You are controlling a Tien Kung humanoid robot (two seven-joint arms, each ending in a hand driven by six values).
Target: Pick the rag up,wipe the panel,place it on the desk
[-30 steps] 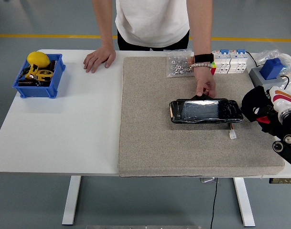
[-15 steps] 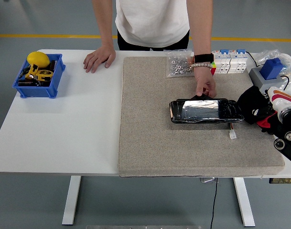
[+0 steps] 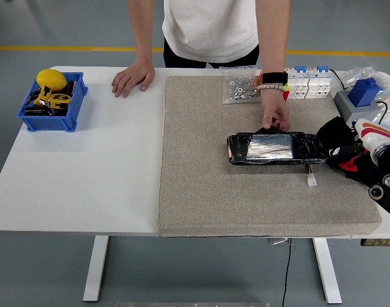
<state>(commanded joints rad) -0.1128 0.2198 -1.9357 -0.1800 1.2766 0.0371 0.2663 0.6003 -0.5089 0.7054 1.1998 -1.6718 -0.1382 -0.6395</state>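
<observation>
Right arm comes in from the right edge, forearm low over the mat's (image 3: 246, 192) right side, angled up-left. Right robot hand (image 3: 348, 153) sits at the panel's (image 3: 276, 148) right end, fingers open at a black rag (image 3: 335, 137); the rag is bunched by the hand and touches or just meets the panel's right end, can't tell which. Red and white parts show on the hand behind the rag. Left arm not visible.

Panel is a dark, glossy, long rectangle lying flat on the grey mat, right of centre, long side across the view. A small white connector (image 3: 312, 181) on a wire lies on the mat just below its right end.

A person stands at the far side of the bench (image 3: 86, 173). One hand (image 3: 276, 115), with a watch and beaded band at the wrist, reaches down and presses fingertips on the panel's far edge. The other hand (image 3: 133, 78) rests flat on the bench, left of the mat.

Blue bin (image 3: 52, 101) at the bench's far left holds a yellow rounded thing on top plus yellow and black items, too small to tell. A clear bag (image 3: 240, 86) of small metal parts lies at the mat's far edge. White breakers (image 3: 307, 82) with blue tabs stand right of the bag. A grey box with a blue block (image 3: 364, 91) on top sits at far right, with clear plastic around it.
</observation>
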